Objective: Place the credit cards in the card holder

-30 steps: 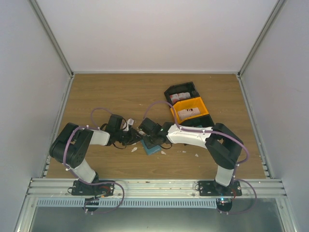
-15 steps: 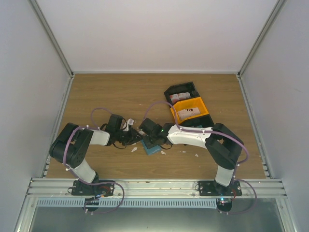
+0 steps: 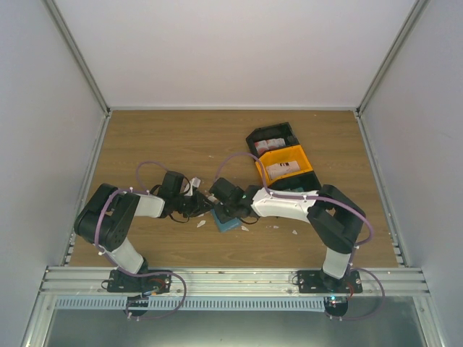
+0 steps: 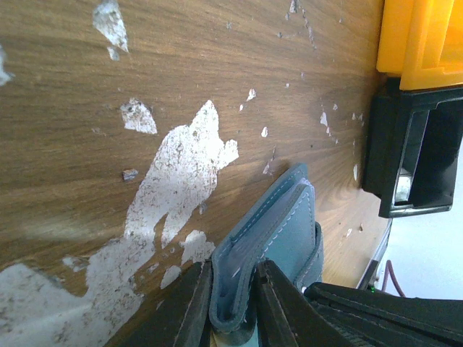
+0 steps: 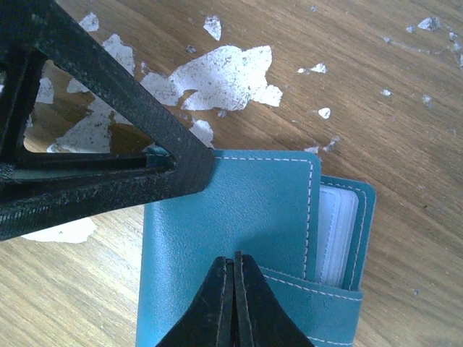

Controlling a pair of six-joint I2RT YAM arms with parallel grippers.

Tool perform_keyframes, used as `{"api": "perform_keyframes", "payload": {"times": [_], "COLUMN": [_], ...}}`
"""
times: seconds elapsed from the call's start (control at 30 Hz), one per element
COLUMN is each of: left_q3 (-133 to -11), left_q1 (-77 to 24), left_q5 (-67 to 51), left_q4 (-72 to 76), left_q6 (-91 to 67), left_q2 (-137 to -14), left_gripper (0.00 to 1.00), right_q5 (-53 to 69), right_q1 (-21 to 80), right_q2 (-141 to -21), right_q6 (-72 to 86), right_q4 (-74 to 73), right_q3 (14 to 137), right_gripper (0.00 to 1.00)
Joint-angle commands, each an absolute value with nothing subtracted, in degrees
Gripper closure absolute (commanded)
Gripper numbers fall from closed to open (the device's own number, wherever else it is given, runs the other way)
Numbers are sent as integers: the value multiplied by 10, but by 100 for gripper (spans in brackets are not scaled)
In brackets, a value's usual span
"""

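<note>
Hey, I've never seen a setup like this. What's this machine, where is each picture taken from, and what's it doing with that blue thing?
These are two robot arms bolted to the near edge of a wooden table. The wide picture looks down from above: the left arm and the right arm meet over a blue card holder. The other two pictures come from a camera on each wrist. The left one shows that arm's jaws clamped on an edge of the holder. The right one shows its jaws shut, tips on the cover, seemingly pinning it down. Farther back sit a black bin and an orange bin holding white-and-red cards.
</note>
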State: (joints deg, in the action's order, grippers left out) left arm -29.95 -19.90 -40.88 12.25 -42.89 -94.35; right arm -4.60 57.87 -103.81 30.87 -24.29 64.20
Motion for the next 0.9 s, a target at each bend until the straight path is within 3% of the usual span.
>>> {"api": "perform_keyframes", "payload": {"times": [0.0, 0.87], "left_q3": [-295, -295], "left_q1": [-204, -204], "left_q5": [-377, -371], "left_q4": [107, 105], "left_q6": [-421, -422], "left_q2": [-961, -965], "left_gripper": [79, 79], "right_q5": [-2, 55], "right_q1": [596, 597], "right_q2": [-1058, -1036], "right_q6": [313, 386], "right_q4": [-236, -76], "right_q3": [608, 405], "right_gripper": [100, 99]}}
